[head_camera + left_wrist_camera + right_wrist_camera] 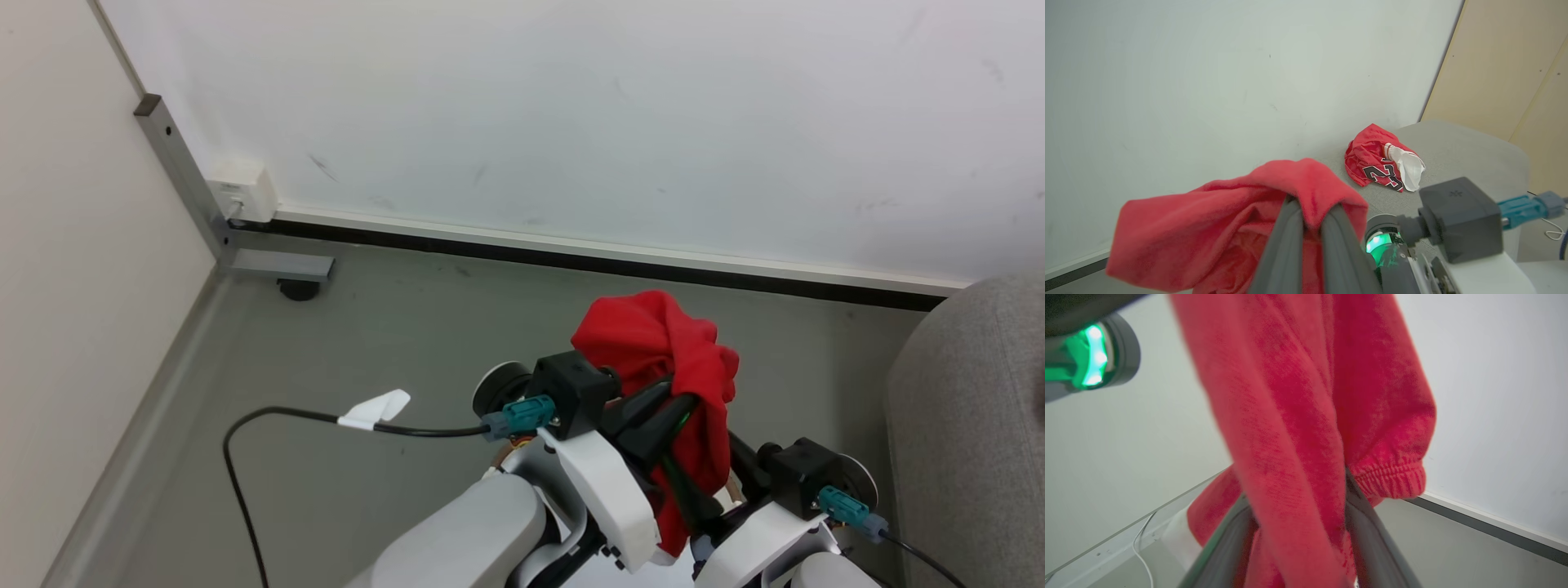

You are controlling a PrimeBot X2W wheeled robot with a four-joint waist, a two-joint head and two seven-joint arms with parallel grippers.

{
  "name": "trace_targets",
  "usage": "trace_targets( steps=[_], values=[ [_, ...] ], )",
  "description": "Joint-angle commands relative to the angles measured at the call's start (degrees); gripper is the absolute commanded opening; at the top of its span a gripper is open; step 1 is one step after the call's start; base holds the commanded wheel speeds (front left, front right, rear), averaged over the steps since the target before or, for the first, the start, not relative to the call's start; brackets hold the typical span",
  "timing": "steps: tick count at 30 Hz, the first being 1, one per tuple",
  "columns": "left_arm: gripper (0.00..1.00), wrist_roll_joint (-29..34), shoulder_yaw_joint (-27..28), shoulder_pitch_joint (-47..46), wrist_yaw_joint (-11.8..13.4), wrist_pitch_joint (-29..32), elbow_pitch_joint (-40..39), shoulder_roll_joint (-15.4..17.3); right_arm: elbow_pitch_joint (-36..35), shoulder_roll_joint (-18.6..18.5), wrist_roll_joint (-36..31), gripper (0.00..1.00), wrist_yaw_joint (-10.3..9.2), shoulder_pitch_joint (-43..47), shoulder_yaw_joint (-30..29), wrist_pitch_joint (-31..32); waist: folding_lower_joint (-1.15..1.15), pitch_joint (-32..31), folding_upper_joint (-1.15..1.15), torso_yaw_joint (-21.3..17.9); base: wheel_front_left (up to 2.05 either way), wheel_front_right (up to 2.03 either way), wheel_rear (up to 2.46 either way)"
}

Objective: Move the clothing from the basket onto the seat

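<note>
Closest to me in the head view are the pale left arm [608, 490] and right arm [763, 535], low down and just beside the grey seat [971, 425]. From there the left gripper [682, 398] points forward, and its dark fingers [653, 406] go into a bunch of red cloth [657, 339]. That cloth is up in the air over the floor [392, 343], near the seat but not touching it. A black cable [269, 412] with a white tag [375, 408] hangs from the left arm, well away from the seat. Farthest from the seat, a metal post [175, 163] stands by the white wall [571, 106].

Next comes the left wrist view. The left gripper's two fingers are pressed close together and pinch the red cloth, which drapes over their tips and hangs off to one side. Behind them I see the seat, with a red jersey [1372, 159] lying crumpled on top of it, close to the wall. It has black and white numbers. A dark camera box [1457, 220] on the right arm sits in front of the seat.

Last is the right wrist view. The right gripper [1296, 490] has its fingers spread wide apart. The red cloth hangs down through the gap between them, with a stretchy hem on one side. I cannot tell if the fingers press on it. A green light [1090, 355] glows beside the cloth.
</note>
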Motion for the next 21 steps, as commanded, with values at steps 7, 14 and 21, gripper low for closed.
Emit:
trace_targets(
  steps=[7,14,21],
  values=[
    [0.00,-0.8,0.3,0.8,0.5,0.2,-1.1,0.6,1.6,0.3,0.9,0.00,-0.13,-0.1,0.2,0.1,0.00,-0.5,0.00,0.3,0.00,0.00,0.00],
    [0.00,-1.3,0.3,1.3,1.0,0.1,-1.1,1.0,0.7,0.4,1.5,0.00,-0.13,0.5,0.0,0.1,0.00,-0.7,0.00,-0.5,0.00,0.00,0.00],
    [0.00,-1.7,0.5,1.4,1.4,-0.5,-0.9,1.3,-0.1,0.3,1.9,0.00,-0.13,1.3,-0.5,0.1,0.00,-0.9,0.00,-2.0,0.00,0.00,0.00]
  ],
)
